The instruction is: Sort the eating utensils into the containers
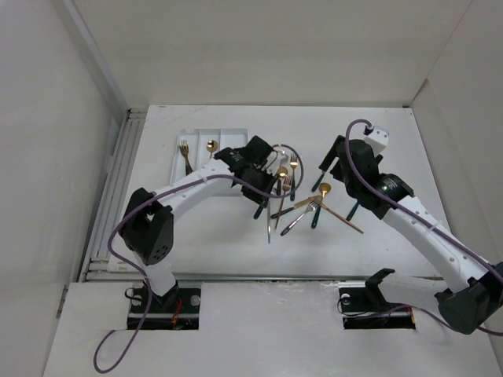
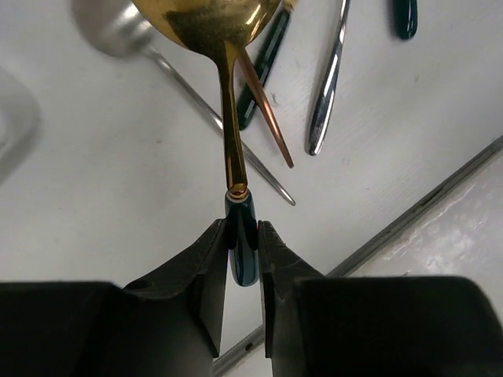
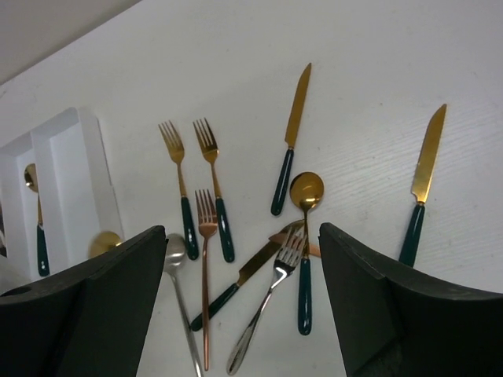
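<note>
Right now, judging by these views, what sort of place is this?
Probably a robotics lab test cell, not a kitchen: a white table boxed in by white panels, robot arms mounted at its edge, cutlery scattered beside a tray.

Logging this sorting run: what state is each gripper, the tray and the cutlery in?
Left gripper: shut on the gold spoon, by its dark handle.
Right gripper: open, empty, above the loose cutlery.
Tray: holds a fork and a spoon, in separate compartments.
Loose cutlery: lying on the table, several pieces overlapping.
</note>
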Controlling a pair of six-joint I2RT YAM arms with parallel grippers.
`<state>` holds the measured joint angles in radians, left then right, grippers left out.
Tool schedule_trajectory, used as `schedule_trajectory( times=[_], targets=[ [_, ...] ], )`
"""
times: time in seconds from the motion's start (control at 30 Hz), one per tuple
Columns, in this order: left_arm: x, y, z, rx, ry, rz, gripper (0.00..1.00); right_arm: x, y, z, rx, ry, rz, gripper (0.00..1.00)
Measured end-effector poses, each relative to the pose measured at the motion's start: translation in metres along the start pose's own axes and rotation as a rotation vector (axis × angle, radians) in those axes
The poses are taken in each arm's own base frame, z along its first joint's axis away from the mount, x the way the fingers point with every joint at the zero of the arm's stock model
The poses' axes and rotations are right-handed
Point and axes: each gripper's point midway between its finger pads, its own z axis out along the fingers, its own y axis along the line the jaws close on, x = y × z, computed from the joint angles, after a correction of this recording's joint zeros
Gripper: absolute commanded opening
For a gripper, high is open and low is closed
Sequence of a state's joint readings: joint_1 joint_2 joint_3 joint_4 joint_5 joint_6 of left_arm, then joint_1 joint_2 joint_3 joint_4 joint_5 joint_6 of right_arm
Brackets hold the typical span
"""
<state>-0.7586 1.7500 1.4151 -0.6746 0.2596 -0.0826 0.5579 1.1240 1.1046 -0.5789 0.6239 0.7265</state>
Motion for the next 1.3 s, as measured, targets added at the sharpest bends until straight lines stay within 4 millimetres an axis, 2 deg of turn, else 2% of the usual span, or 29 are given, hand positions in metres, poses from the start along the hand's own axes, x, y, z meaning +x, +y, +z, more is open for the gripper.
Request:
schedule_trajectory(
  times=[0.07,0.13,0.3,0.4,0.47,0.63,0.8,0.9,1.0,1.1,1.13,1.27,1.3],
  targets=[
    [-0.018,0.014,-0.019,-0.017,-0.066,-0.023,0.0,-0.001,0.006,0.003,-0.029,0.005,-0.008,0.84],
    [-0.039,0.043,-0.04,-0.066,-0.138,-0.073,0.0,-0.002,0.014,0.004,-0.062,0.005,-0.016,0.84],
    [-0.084,0.15,-0.091,-0.278,-0.295,-0.22,0.0,-0.005,0.036,0.013,-0.126,0.009,-0.029,0.84],
    [-0.086,0.201,-0.097,-0.361,-0.304,-0.285,0.0,0.003,0.051,0.024,-0.16,0.041,-0.051,0.84],
    [-0.077,0.221,-0.089,-0.383,-0.27,-0.308,0.0,0.012,0.059,0.032,-0.177,0.071,-0.069,0.84],
    [-0.055,0.255,-0.055,-0.39,-0.171,-0.354,0.0,0.038,0.066,0.046,-0.199,0.151,-0.111,0.82],
    [-0.031,0.281,-0.024,-0.376,-0.084,-0.41,0.0,0.047,0.073,0.047,-0.233,0.19,-0.12,0.82],
    [-0.024,0.288,-0.015,-0.372,-0.057,-0.424,0.0,0.056,0.078,0.049,-0.25,0.217,-0.132,0.8],
    [-0.023,0.287,-0.009,-0.359,-0.049,-0.427,0.0,0.077,0.083,0.053,-0.253,0.264,-0.166,0.77],
    [-0.024,0.286,-0.006,-0.352,-0.048,-0.429,0.15,0.109,0.09,0.056,-0.263,0.333,-0.214,0.72],
    [-0.023,0.285,-0.005,-0.351,-0.046,-0.431,0.19,0.119,0.091,0.057,-0.264,0.357,-0.231,0.67],
    [-0.023,0.286,-0.005,-0.362,-0.044,-0.436,0.24,0.157,0.094,0.058,-0.26,0.437,-0.291,0.55],
    [-0.023,0.287,-0.005,-0.369,-0.043,-0.437,0.3,0.164,0.094,0.057,-0.259,0.451,-0.303,0.55]
  ],
)
